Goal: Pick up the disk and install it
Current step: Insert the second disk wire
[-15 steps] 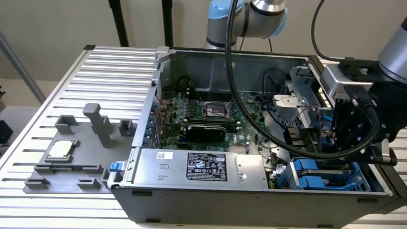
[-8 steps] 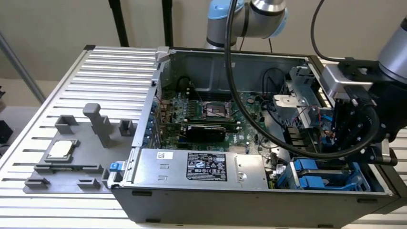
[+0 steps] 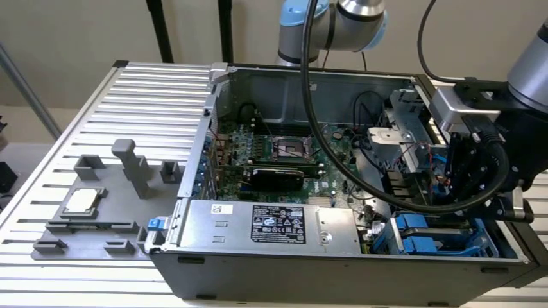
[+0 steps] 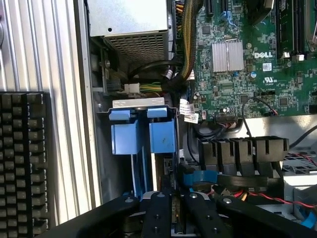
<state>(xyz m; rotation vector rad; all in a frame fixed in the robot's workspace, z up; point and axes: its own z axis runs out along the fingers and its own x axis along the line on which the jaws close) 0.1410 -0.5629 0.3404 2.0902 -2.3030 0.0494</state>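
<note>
Open computer case [image 3: 283, 269] on a desk [image 3: 102, 128].
Motherboard [image 3: 283, 151] inside; power supply [image 3: 265, 224] in front; drive cage [image 3: 445, 234] at the exterior view's right, gripper [image 3: 466, 186] above it.

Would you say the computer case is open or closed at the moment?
Open. The computer case has no side panel on, so the motherboard, the power supply and the blue drive bays lie exposed from above.

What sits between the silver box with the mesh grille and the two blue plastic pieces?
In the wrist view, a tangle of cables fills that gap: thick black ones, plus thin coloured wires ending in a white plug.
</note>
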